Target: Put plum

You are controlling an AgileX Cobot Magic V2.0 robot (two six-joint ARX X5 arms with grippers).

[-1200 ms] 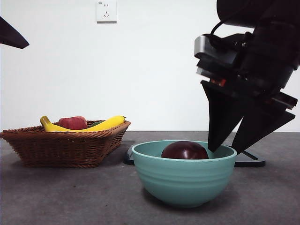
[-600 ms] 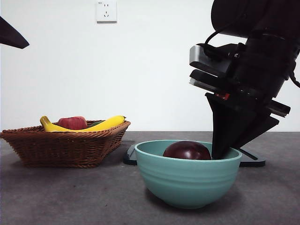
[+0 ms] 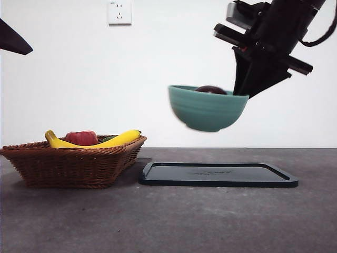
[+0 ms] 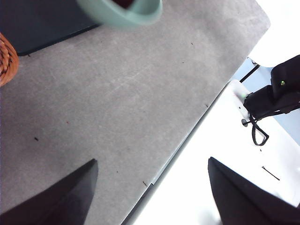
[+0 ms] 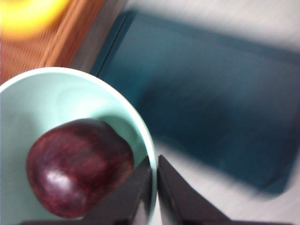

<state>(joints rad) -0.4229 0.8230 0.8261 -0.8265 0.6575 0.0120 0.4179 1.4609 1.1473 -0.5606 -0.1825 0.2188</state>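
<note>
The dark maroon plum (image 5: 78, 166) lies inside the teal bowl (image 3: 208, 108), and only its top (image 3: 211, 89) shows over the rim in the front view. My right gripper (image 5: 154, 187) is shut on the bowl's rim, one jaw inside and one outside, and holds the bowl in the air above the dark tray (image 3: 218, 174). The gripper (image 3: 247, 79) comes down from the upper right onto the bowl's right edge. The left gripper (image 4: 150, 192) stands open over bare table, far from the bowl (image 4: 123, 10), with nothing between its jaws.
A wicker basket (image 3: 73, 161) at the left holds a banana (image 3: 113, 140) and a red fruit (image 3: 81, 138). The dark tray (image 5: 215, 117) lies flat on the grey table beneath the bowl. The table's edge (image 4: 187, 136) runs near the left gripper.
The right gripper closed on the bowl's rim and lifted the bowl, plum inside, from the table to well above the tray. The left arm stayed put.
</note>
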